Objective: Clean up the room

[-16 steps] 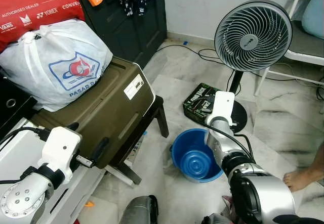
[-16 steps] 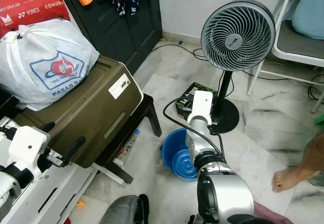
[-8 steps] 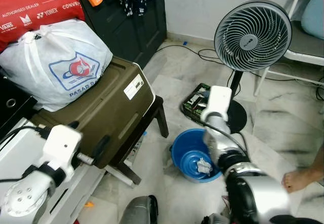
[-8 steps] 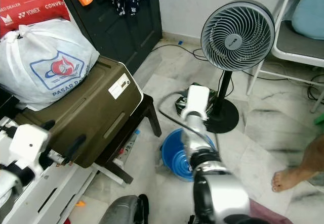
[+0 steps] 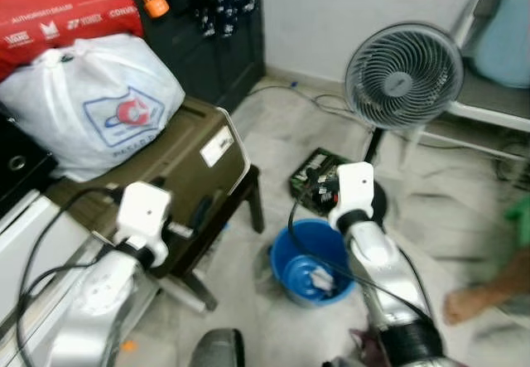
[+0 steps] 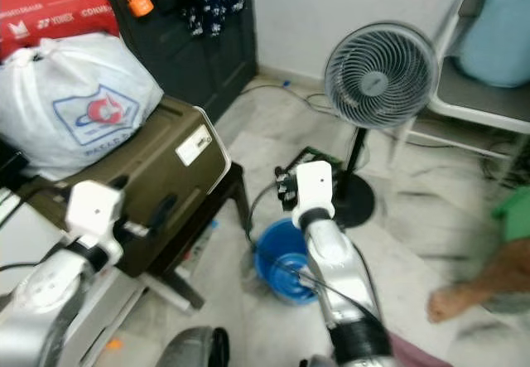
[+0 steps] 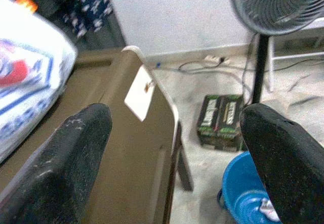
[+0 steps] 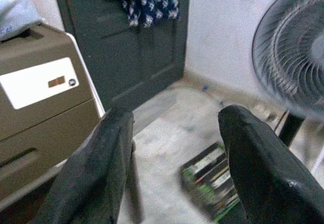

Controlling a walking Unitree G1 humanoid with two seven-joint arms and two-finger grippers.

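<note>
One blue bucket [image 5: 313, 251] stands on the marble floor [image 5: 447, 210] with one crumpled white scrap [image 5: 320, 281] lying inside it, toward the rim nearest the robot. Just beyond the bucket lies one black and green box [image 5: 313, 172], and behind that stands one grey pedestal fan [image 5: 403, 75]. One olive hard case [image 5: 178, 181] rests on a dark stool, carrying one white plastic bag [image 5: 91, 102] with a red and blue emblem; its lettering is too blurred to read. The case bears one white label [image 5: 217, 145], too small to read. One red bag [image 5: 66, 15] behind shows white print, of which "AUTHORISED DEALER" can be made out. One orange padlock [image 5: 154, 3] hangs on the dark door.

The right arm reaches forward and up above the bucket, its right claw [image 8: 174, 158] spread wide and holding nothing, pointed toward the door and the box. The left arm is raised beside the olive case, its left claw [image 7: 177, 148] likewise spread and empty. A person's bare foot [image 5: 465, 302] rests on the floor at the right.
</note>
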